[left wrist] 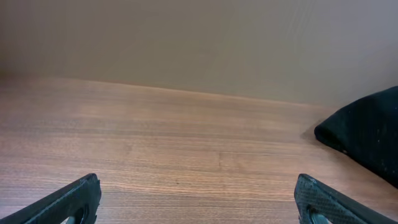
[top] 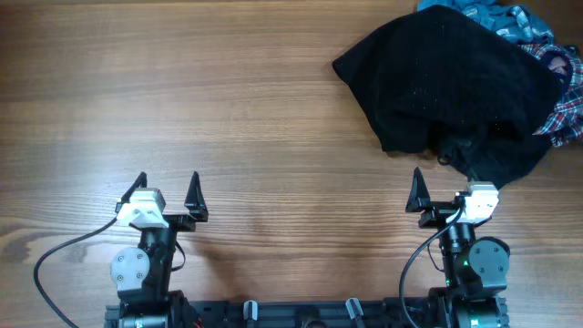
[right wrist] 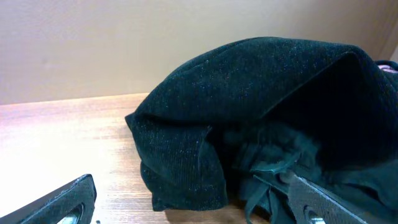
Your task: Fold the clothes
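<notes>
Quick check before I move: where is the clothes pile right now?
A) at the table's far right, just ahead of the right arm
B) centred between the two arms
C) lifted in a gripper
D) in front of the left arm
A: the black garment lies heaped on the table at its far right, just ahead of the open right gripper, with plaid fabric peeking out behind it.

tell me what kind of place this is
Probably a robot test bench, not a home: a wooden table before a plain beige wall, the left gripper and right gripper poised over it, a black garment heaped there.
</notes>
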